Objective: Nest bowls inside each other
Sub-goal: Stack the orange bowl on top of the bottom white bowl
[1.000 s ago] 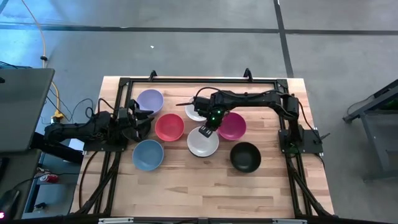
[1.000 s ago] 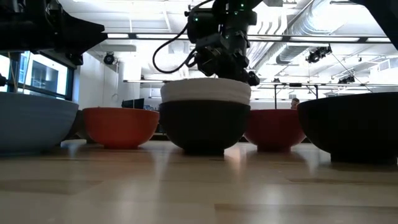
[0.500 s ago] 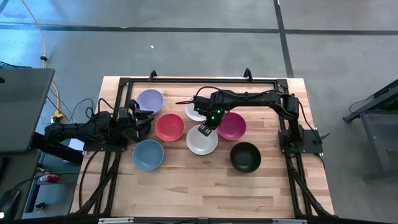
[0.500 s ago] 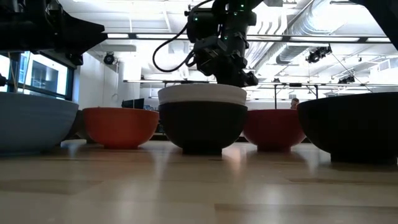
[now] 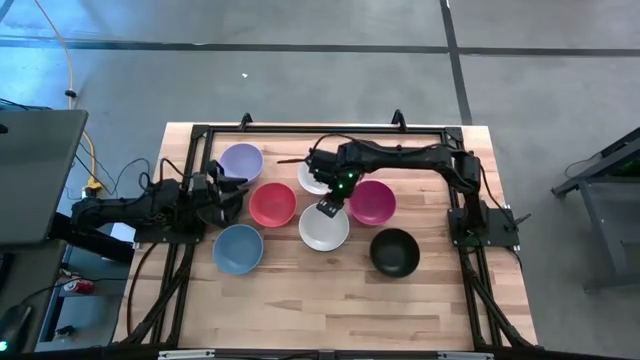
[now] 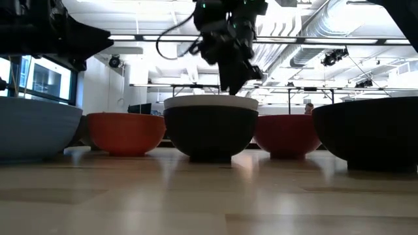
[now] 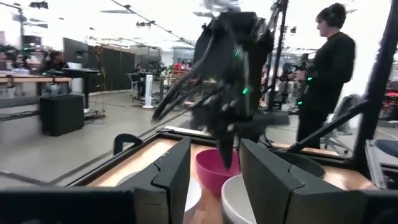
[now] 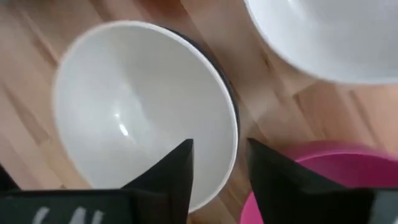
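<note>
My right tool point(image 5: 328, 208), fingers parted and empty, hangs above the white bowl point(image 5: 324, 229) nested in a black bowl point(image 6: 210, 134) mid-table point(image 5: 300, 290); left tool point(image 5: 222, 192) parted, idle.

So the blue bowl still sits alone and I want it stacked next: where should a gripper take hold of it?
Grip the blue bowl by its rim, one finger inside and one outside, coming straight down from above. It stands upright with the mouth open, and its round wall gives no other hold. The left gripper is nearest, so the rim's near edge toward that arm probably suits best.
</note>
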You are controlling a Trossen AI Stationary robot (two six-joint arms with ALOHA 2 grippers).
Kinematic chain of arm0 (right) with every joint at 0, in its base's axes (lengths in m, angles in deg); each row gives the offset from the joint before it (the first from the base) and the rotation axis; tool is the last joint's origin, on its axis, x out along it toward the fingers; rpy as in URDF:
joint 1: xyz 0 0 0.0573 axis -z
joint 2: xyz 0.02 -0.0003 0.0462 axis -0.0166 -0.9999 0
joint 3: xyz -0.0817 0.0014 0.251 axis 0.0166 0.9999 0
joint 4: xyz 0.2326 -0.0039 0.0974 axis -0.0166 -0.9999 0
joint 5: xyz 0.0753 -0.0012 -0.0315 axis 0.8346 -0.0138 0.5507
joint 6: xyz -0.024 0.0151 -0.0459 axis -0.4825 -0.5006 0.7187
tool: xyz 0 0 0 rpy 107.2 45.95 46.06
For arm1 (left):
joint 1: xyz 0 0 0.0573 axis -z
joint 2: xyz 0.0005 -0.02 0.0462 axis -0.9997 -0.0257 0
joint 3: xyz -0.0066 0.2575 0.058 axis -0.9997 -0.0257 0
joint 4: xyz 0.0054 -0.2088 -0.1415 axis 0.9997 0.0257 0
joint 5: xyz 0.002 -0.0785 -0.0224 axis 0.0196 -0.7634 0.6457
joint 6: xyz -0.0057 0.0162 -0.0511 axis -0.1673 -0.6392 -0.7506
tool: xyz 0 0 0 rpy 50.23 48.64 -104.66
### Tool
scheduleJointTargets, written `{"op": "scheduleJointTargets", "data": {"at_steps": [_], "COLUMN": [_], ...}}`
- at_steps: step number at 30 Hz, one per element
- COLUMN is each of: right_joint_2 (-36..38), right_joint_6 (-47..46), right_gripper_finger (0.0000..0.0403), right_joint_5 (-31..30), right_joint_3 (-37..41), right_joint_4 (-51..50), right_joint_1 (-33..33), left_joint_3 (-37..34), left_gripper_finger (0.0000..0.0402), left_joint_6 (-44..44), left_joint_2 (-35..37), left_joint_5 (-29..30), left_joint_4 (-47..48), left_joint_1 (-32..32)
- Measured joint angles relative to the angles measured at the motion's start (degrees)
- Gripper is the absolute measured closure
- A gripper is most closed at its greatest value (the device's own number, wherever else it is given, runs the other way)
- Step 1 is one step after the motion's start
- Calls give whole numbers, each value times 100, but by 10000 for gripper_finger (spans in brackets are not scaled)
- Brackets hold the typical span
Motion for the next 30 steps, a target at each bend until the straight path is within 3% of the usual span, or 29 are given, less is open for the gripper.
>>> {"op": "scheduleJointTargets", "data": {"at_steps": [2, 7, 14, 17, 21, 30], "right_joint_2": [0, 0, 10, 321, 550, 573], "right_joint_6": [262, 1007, 2015, 2553, 3165, 3825], "right_gripper_finger": [257, 257, 256, 256, 256, 256], "right_joint_5": [-143, -574, -903, -884, -876, -737], "right_joint_3": [-355, -1442, -3036, -2823, -2750, -2751], "right_joint_4": [-177, -639, -924, -480, -510, -1179], "right_joint_1": [-3, -57, -13, 43, 96, 96], "left_joint_3": [0, 1, 748, 1349, 2303, 4100], "left_gripper_finger": [275, 275, 275, 275, 275, 275], "left_joint_6": [-47, -482, -1308, -1391, -1177, 9], "left_joint_2": [0, 0, -546, -1214, -2436, -5417], "left_joint_5": [481, 2366, 3195, 3290, 2998, 142], "left_joint_4": [186, 560, 1477, 1806, 2404, 4194], "left_joint_1": [0, -4, -18, -120, -433, -1292]}}
